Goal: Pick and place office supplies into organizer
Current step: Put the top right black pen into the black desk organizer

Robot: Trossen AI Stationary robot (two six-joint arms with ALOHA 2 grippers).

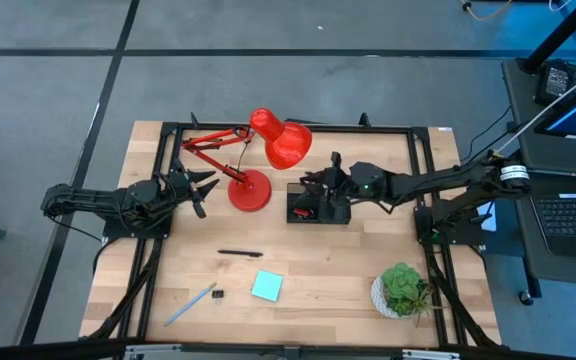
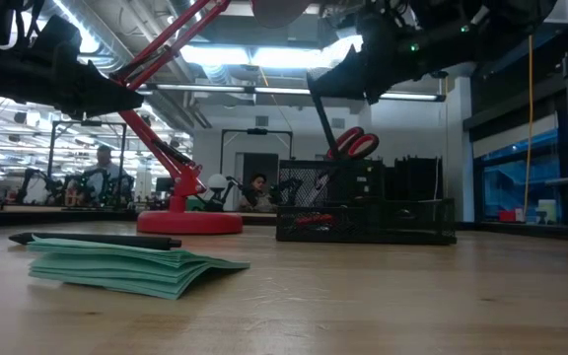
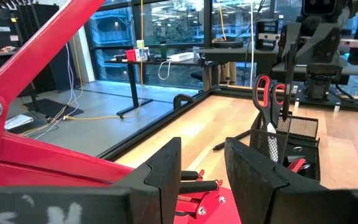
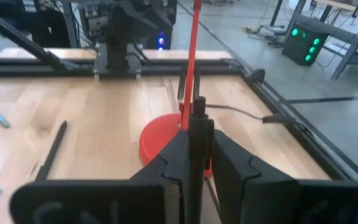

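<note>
Above the organizer (image 1: 318,205), the right claw (image 4: 194,158) grips a black pen (image 4: 196,124).

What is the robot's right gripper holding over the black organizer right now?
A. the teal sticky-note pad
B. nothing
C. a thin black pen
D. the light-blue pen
C: in the right wrist view the right gripper is clamped on a thin black pen, poised above the organizer; the sticky-note pad and light-blue pen lie on the table.
</note>
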